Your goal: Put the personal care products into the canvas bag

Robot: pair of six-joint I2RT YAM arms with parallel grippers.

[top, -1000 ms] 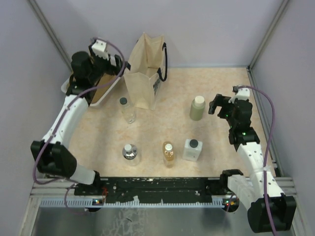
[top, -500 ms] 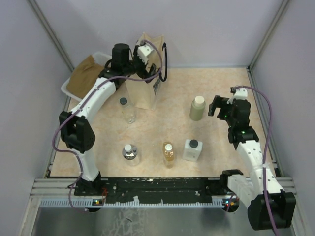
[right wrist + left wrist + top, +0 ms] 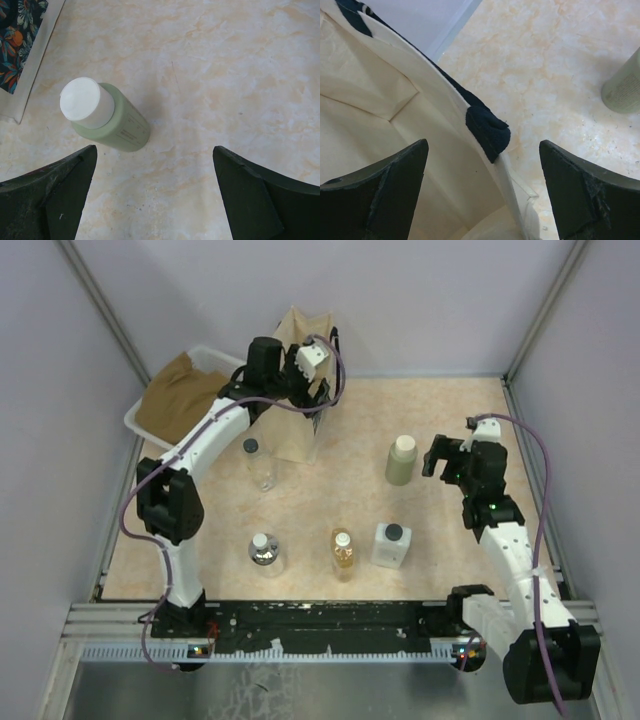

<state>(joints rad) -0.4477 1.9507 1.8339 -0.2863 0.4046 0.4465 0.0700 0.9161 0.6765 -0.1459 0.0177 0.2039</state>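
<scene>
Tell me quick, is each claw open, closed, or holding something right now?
Left claw: open, empty, over the canvas bag's rim.
Right claw: open, empty, near the olive-green bottle, not touching.

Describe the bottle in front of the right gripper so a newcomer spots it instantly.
Find the upright canvas bag at the back. Right of it, standing apart from the others, is the olive-green bottle, facing the open right gripper. It's the only green one, cream-capped; the rest are clear, silvery, amber or whitish.
</scene>
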